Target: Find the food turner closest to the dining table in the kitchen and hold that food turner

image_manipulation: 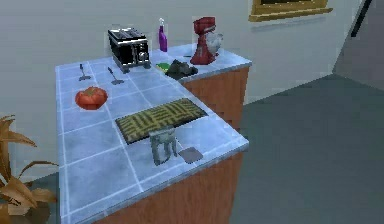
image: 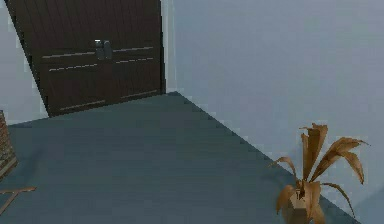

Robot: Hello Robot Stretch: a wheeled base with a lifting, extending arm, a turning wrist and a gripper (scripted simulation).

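Counter (image_manipulation: 100, 140): pale blue tiled top with wooden sides, against a light wall.
Pot (image: 297, 208): on the floor by the wall; we see dry orange-brown leaves rising from it.
Food turner: a left utensil (image_manipulation: 82, 70) and a right utensil (image_manipulation: 115, 75), both small and dark, lie in front of the toaster (image_manipulation: 128, 45); we cannot tell which is the turner.
Around them: purple spray bottle (image_manipulation: 163, 35), red appliance (image_manipulation: 205, 42), tomato (image_manipulation: 90, 97), patterned mat (image_manipulation: 160, 118), grey object (image_manipulation: 163, 147) near the counter's front edge.
Door (image: 100, 55): dark double leaves ahead.
Pincer: we cannot tell its state.
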